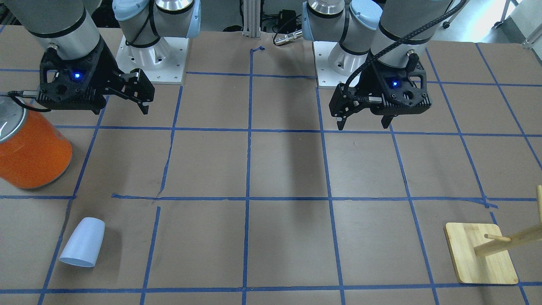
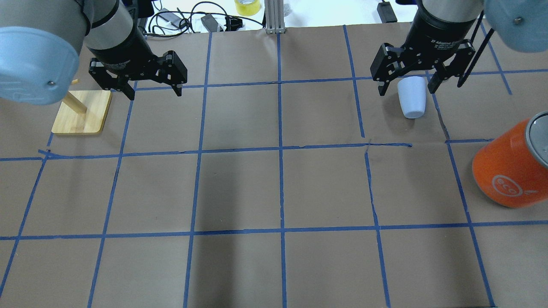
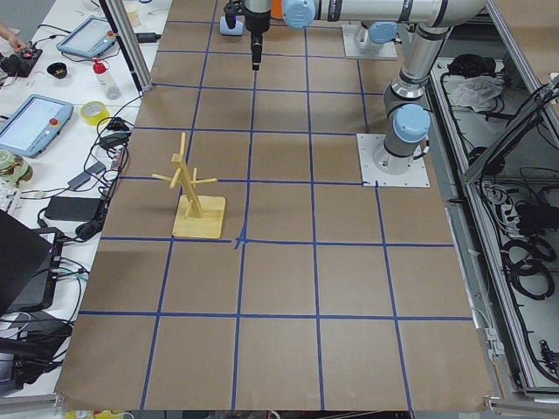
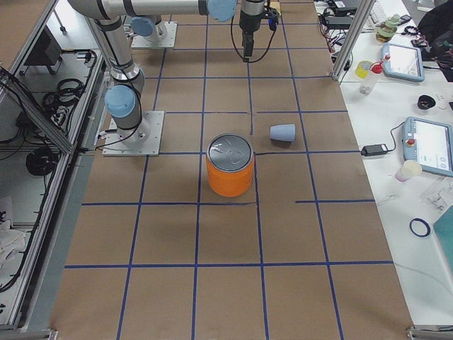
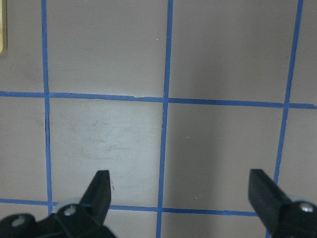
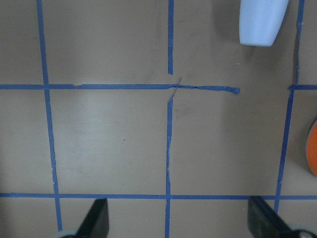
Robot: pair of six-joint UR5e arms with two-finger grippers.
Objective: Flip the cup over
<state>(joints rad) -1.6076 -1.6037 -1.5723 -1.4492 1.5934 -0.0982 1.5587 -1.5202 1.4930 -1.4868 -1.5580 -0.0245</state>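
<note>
The pale blue-white cup (image 1: 82, 242) lies on its side on the brown table, with its narrow base toward the robot. It also shows in the overhead view (image 2: 412, 102), the right side view (image 4: 283, 132) and at the top right of the right wrist view (image 6: 262, 22). My right gripper (image 2: 406, 90) hangs open and empty, high above the table, on the robot's side of the cup and apart from it; its fingers (image 6: 96, 218) frame bare table. My left gripper (image 2: 154, 94) is open and empty, high above its half (image 5: 182, 191) of the table.
A large orange can (image 2: 509, 171) with a silver top (image 1: 31, 148) stands at the right, nearer the robot than the cup. A wooden peg stand (image 2: 81, 113) (image 1: 480, 254) sits at the far left, beside the left gripper. Blue tape marks a grid on the table.
</note>
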